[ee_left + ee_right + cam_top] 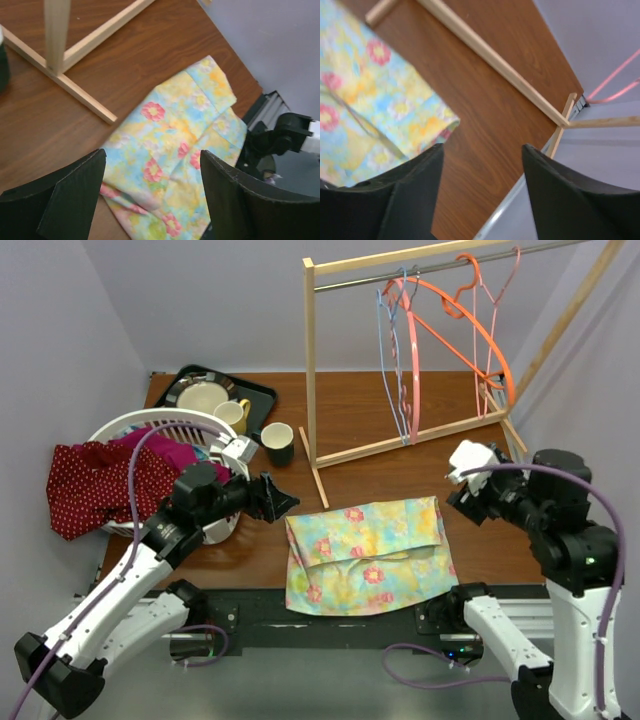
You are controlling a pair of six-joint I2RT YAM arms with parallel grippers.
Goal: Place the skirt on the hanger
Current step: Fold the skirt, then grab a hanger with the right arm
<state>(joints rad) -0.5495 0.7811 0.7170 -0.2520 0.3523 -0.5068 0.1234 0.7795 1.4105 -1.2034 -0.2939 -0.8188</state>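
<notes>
A floral pastel skirt (368, 553) lies flat on the table's near middle; it also shows in the left wrist view (185, 150) and the right wrist view (370, 100). Several hangers, including a large orange one (455, 325) and a light blue one (392, 350), hang on the wooden rack's rail (420, 270). My left gripper (283, 502) is open and empty just left of the skirt's top left corner (152, 165). My right gripper (458, 490) is open and empty just right of the skirt's top right corner (482, 155).
The rack's wooden base (410, 445) stands behind the skirt. A white laundry basket (140, 430) with red and magenta clothes sits at the left. A black tray (215, 390) with a plate and a yellow mug is at the back left, a dark cup (277, 443) beside it.
</notes>
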